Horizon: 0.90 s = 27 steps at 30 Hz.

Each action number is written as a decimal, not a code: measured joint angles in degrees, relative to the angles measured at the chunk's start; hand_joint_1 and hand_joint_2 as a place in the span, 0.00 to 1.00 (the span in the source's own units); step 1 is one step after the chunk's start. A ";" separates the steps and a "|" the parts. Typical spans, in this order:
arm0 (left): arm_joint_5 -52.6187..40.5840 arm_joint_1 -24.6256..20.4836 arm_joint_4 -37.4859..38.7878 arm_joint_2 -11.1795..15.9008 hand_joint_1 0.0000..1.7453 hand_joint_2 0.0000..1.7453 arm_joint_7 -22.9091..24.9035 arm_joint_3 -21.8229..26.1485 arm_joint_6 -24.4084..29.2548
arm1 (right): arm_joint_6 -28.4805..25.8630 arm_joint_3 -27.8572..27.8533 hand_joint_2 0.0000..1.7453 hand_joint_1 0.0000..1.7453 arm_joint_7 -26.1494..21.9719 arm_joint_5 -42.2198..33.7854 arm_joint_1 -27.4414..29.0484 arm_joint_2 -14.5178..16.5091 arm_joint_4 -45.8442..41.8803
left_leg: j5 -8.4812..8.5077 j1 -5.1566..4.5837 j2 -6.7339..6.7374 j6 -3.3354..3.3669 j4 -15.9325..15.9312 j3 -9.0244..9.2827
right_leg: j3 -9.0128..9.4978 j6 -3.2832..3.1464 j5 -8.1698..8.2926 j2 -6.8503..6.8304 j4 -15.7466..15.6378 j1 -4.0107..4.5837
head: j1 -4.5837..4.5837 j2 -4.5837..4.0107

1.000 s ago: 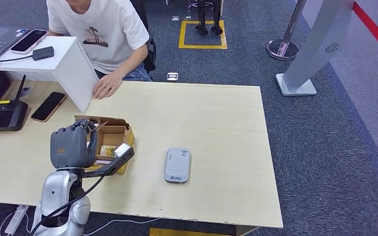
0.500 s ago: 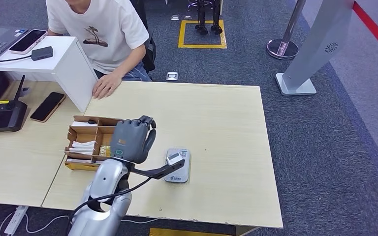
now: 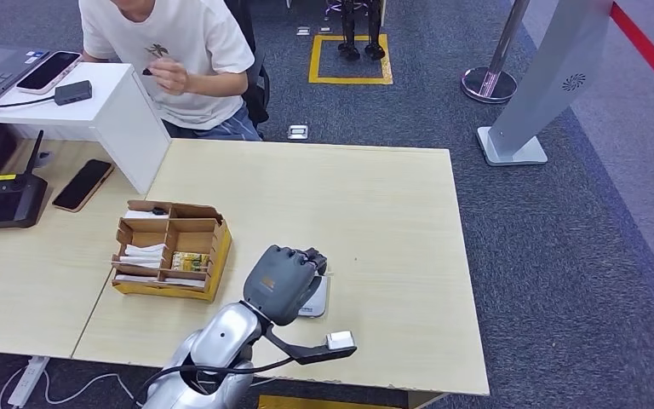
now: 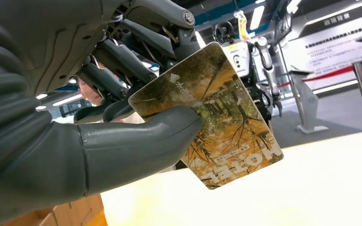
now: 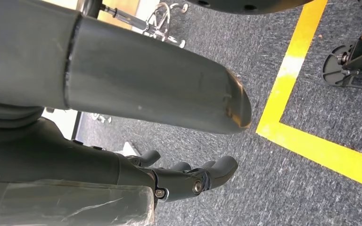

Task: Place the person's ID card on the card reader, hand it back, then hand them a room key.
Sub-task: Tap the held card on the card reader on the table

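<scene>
Swung the grey many-fingered left hand [image 3: 285, 281] away from the brown cardboard compartment box [image 3: 170, 247] near the left edge of the pale wooden table [image 3: 375, 213]. Crossed toward the front edge within a second. Ended over the flat grey card reader [image 3: 318, 301], covering most of it.

Held a glossy card printed with yellow autumn trees [image 4: 217, 117] pinched between the thick thumb and the darker fingers, seen in the left wrist view. Kept the card tilted and clear of the table surface. Read lettering like "Hotel" on the card's face, so judged it a room key rather than an ID card.

Saw the person in the white T-shirt [image 3: 170, 43] seated beyond the far edge. Noted the person's hand [image 3: 169, 77] lifted off the far edge of the table and drawn up to the chest. Could not tell whether it held anything.

Left the right hand [image 5: 188, 181] hanging over the grey carpet, empty, fingers loosely apart.

Judged the ID steps most likely finished and the key handover under way. Expected the next move to call for reaching on across the table toward the far edge, card presented flat, since the person's hand was not yet offered.
</scene>
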 joint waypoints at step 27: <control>-1.96 0.87 -1.16 7.18 1.00 1.00 3.04 -0.76 -1.34 | 0.04 -0.13 0.00 0.00 -0.03 0.04 0.03 -0.29 0.06 | 0.00 0.00 -0.01 0.00 -0.01 -0.01 | 0.01 0.01 -0.01 -0.01 0.00 0.00 | -0.01 -0.01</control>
